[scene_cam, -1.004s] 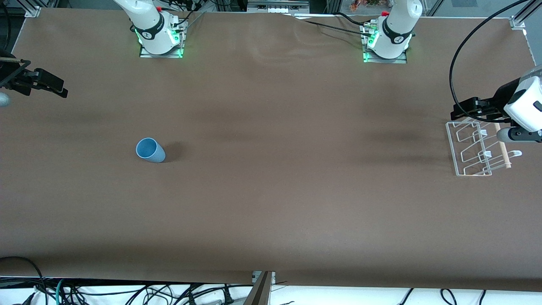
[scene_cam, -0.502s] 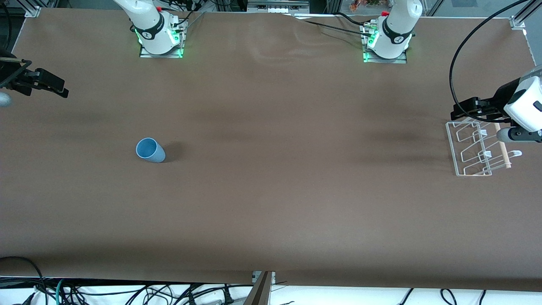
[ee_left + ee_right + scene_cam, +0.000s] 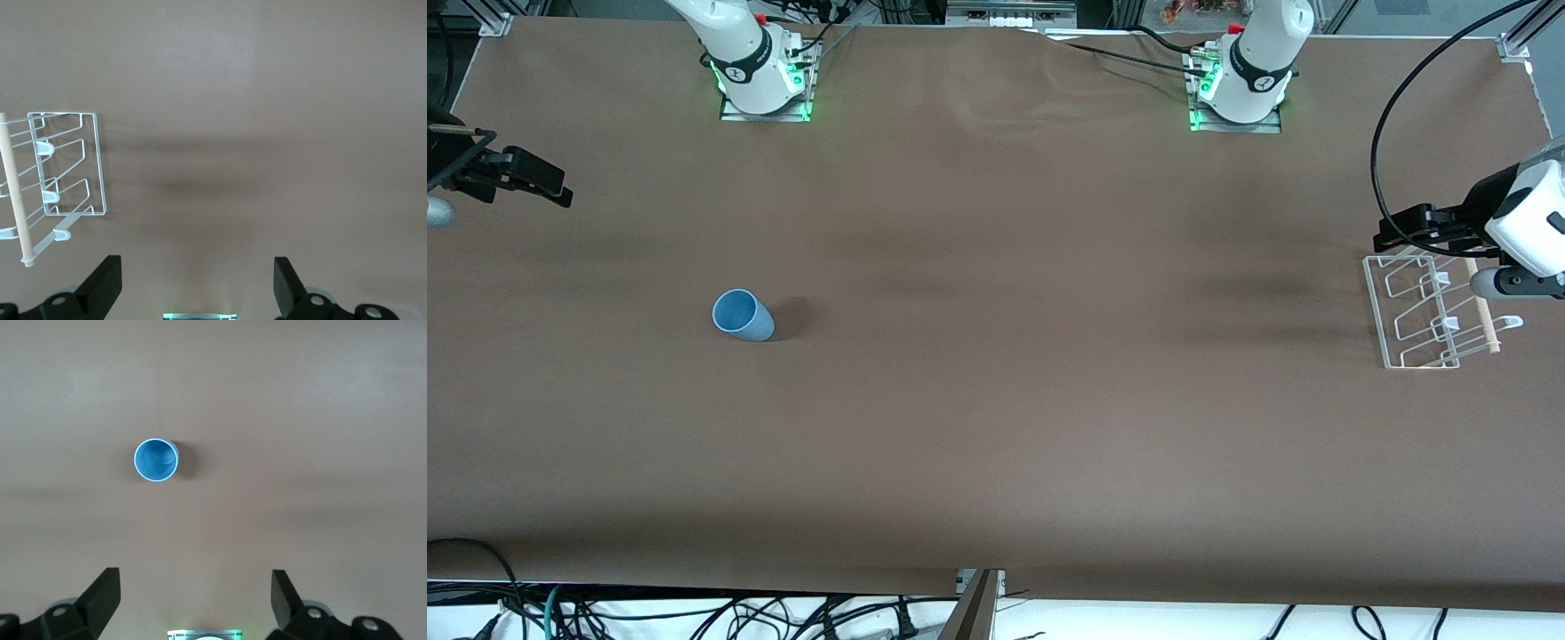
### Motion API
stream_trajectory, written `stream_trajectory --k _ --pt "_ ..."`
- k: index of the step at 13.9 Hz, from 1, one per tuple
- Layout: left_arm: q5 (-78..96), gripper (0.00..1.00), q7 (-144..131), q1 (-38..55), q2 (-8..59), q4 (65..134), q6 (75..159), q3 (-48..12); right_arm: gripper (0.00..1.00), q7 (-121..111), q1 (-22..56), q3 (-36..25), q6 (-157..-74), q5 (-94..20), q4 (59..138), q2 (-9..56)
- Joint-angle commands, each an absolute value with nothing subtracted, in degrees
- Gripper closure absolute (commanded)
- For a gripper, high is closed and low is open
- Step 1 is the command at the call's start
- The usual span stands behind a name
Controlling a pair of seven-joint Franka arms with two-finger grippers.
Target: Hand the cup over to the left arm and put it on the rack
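Observation:
The light blue cup (image 3: 741, 315) stands upright, mouth up, on the brown table toward the right arm's end; the right wrist view shows it from above as the cup (image 3: 156, 460). My right gripper (image 3: 559, 188) hangs open and empty over the table's edge at that end, well apart from the cup; the right wrist view shows the same gripper (image 3: 195, 597). The white wire rack (image 3: 1427, 311) with its pale wooden rod lies at the left arm's end and also shows as the rack (image 3: 67, 173). My left gripper (image 3: 1385, 238) hovers open and empty over the rack's edge; its own wrist view shows the gripper (image 3: 197, 287).
Both arm bases (image 3: 765, 84) stand at the table's edge farthest from the front camera. The left arm's long black cable (image 3: 1383, 133) loops high over its end of the table. Bare brown table (image 3: 1049, 356) lies between cup and rack.
The right gripper has drifted very slightly. The cup, the rack and the left arm have not moved.

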State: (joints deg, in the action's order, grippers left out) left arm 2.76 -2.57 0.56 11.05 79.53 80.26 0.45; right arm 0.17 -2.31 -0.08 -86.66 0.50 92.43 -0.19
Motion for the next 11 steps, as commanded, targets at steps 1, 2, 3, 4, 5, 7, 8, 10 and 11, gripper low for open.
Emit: stream_trajectory --k 1,2,3,4,5,7,8,10,11 --pt "1.49 0.0 -1.05 0.44 11.78 77.96 80.07 0.44 0.0 0.18 -1.85 -0.35 -86.13 0.7 91.32 0.79" --pt "1.49 0.0 -1.05 0.44 11.78 77.96 80.07 0.44 0.0 0.18 -1.85 -0.35 -86.39 0.96 91.32 1.23" --pt "1.49 0.0 -1.05 0.44 11.78 77.96 80.07 0.35 0.0 0.26 -1.85 -0.35 -86.48 0.97 91.32 1.4" --pt "1.49 0.0 -1.05 0.44 11.78 77.96 80.07 0.44 0.0 0.44 -1.76 -0.35 -86.57 1.05 91.49 1.49" --pt "1.58 0.0 -1.05 0.53 11.78 77.96 80.07 0.44 0.0 0.53 -1.76 -0.35 -87.27 1.05 91.58 1.76" --pt "1.58 0.0 -1.05 0.53 11.78 77.96 80.07 0.35 0.0 0.26 -1.67 -0.26 -88.06 0.88 91.49 2.81" --pt "1.58 0.0 -1.05 0.53 11.78 77.96 80.07 0.35 0.0 0.26 -1.32 -0.26 -88.94 0.88 91.49 3.42" --pt "1.67 0.0 -1.05 0.44 11.78 77.96 80.07 0.35 0.0 0.79 -0.45 -0.26 -90.61 1.23 91.49 4.13" --pt "1.58 0.0 -1.05 0.44 11.78 77.96 80.07 0.44 0.0 0.96 0.52 -0.26 -91.31 1.4 91.67 4.48"
